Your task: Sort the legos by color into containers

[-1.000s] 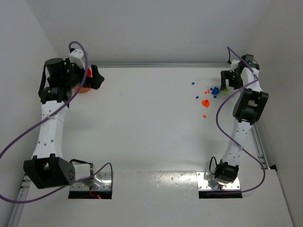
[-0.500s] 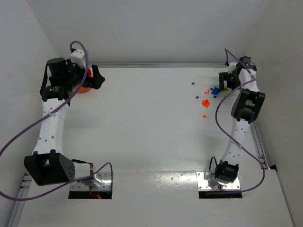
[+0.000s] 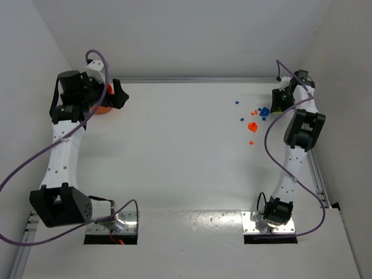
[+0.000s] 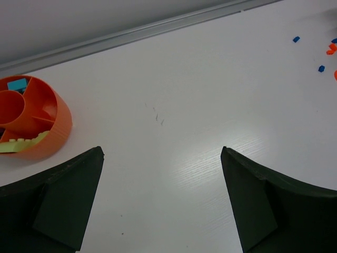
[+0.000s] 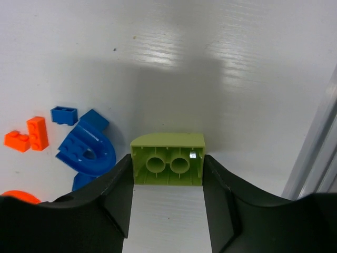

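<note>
My right gripper point(image 5: 167, 161) is at the far right of the table, shut on a yellow-green lego point(image 5: 167, 166) that rests on the table with both fingers against its sides. The gripper point(image 3: 278, 102) stands just right of the loose legos. Left of it lie a blue arch lego point(image 5: 89, 150), a small blue brick point(image 5: 64, 114) and orange bricks point(image 5: 29, 136). My left gripper point(image 4: 161, 153) hangs open and empty above bare table. The orange bowl point(image 4: 58, 124), a divided container, sits at its left and holds a teal lego point(image 4: 18, 83) and a yellow-green lego point(image 4: 21, 143).
More small blue and orange legos point(image 3: 252, 125) lie scattered left of the right gripper. A metal rail point(image 5: 316, 142) runs close along the right gripper's right side. Another rail point(image 4: 158, 31) borders the table's far edge, and white walls enclose the table.
The right gripper's fingers have closed in on the yellow-green lego. The left arm shifted slightly a second ago and has stayed still since.
</note>
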{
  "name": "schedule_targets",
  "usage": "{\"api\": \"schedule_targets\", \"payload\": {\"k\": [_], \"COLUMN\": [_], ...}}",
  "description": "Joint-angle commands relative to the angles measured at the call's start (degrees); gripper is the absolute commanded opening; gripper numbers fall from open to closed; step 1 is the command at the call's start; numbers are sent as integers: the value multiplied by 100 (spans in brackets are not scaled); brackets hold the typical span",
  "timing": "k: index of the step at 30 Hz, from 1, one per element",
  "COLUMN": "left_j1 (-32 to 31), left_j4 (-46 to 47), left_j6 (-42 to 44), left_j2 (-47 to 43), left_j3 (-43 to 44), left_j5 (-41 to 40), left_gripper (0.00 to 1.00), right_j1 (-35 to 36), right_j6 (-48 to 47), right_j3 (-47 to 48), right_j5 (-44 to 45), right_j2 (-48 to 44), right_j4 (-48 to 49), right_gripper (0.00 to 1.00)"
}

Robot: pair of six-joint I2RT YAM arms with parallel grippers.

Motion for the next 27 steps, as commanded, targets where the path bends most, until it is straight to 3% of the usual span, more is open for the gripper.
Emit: {"api": "schedule_targets", "payload": {"k": [1,5,7,9,13,17,27], "left_j1": [12,12,12,12,-233,-848,-1929], "left_j4": [382,506,559,559,559,857,1675], "left_j6": [-127,-75,109,530,593,174,-663], "left_j2": [-2,-133,-308,-554,-669,-924,-380], "left_j3": [38,-305,-480,-805,-1210,-1395,-929], "left_j5": [30,336,1011,1818,2375,2377,2113], "left_gripper": [100,100,100,100,100,97,96], "right_j1": [9,131,193,264,667,1352,3039], "right_j6": [-6,63,238,756,1784,3031,4939], "right_j3": [-30,-547,-838,-1338,-2339,-2974,-3545], "right_j5": [-694,-1407,-2074,-2732,-3692,-4827,-5232], "right_j2": [-530,-1373,-1821,-2498,-3360,-3669,-3924], "right_j4": [-236,-623,-624,-450,340,1299,3143], "right_gripper": [32,27,26,26,26,25,24]}}
